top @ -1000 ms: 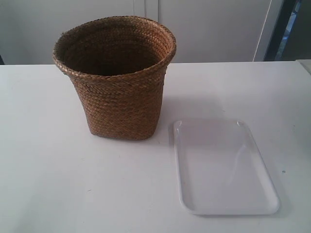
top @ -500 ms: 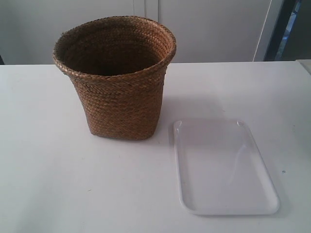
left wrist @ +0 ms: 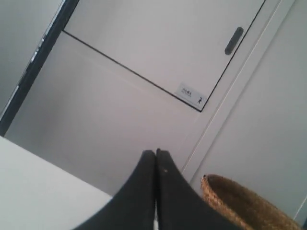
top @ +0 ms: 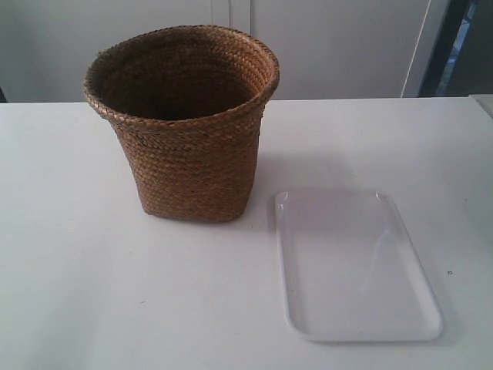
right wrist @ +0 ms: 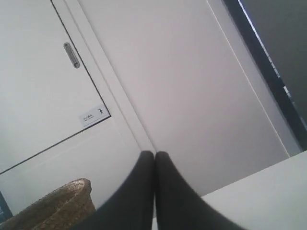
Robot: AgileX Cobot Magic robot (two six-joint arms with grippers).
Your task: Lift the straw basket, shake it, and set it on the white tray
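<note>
The straw basket [top: 189, 123] stands upright on the white table, left of centre in the exterior view, brown and woven with a flared braided rim. The white tray [top: 350, 266] lies flat beside it, to the right and nearer the front, with a small gap between them. Neither arm shows in the exterior view. My left gripper [left wrist: 155, 152] is shut, black fingertips pressed together, with the basket's rim [left wrist: 244, 203] off to one side. The right gripper [right wrist: 154, 153] is shut too and holds nothing; the basket's rim [right wrist: 57, 206] shows beside it.
White wall panels and a cabinet door with a handle [left wrist: 233, 40] stand behind the table [top: 69, 254]. A dark vertical frame [top: 443, 46] is at the back right of the exterior view.
</note>
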